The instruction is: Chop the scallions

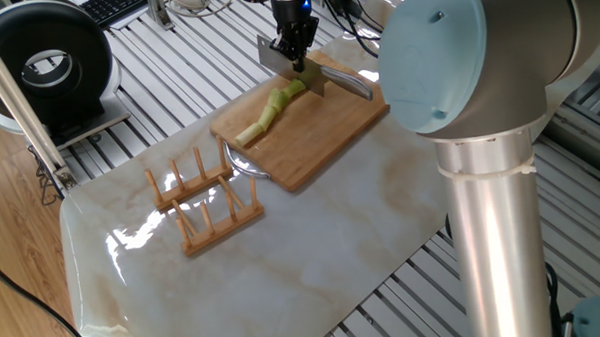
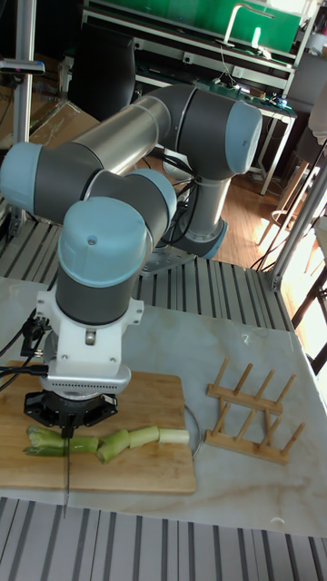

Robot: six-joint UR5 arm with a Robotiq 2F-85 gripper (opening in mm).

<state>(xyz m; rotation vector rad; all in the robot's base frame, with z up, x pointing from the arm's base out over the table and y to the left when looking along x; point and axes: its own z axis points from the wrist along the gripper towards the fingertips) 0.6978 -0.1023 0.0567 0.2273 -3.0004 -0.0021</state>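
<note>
Across the marble-look tabletop [image 1: 313,258], which is sitting on a slatted metal frame [image 1: 176,63], a bamboo cutting board [image 1: 329,132] is lying at an angle w/ a wooden rack [image 1: 206,202] standing just beside its near corner. Off to one side on the slatted frame, a black round fan-like unit [image 1: 46,67] is sitting; the tall view is showing desks and a green panel behind the arm [image 2: 136,182].

No real containers on the table; the rack's pegs are holding nothing.

On the board, the scallions [image 1: 273,109] are lying lengthwise, whitish end toward the rack, w/ cut lines showing in the tall view [image 2: 109,442]. The gripper [image 1: 298,50] is pointing straight down over the green end, fingers clamped tight on the knife [image 1: 295,69], whose blade is standing edge-down across the stalk, approx. touching it.
</note>
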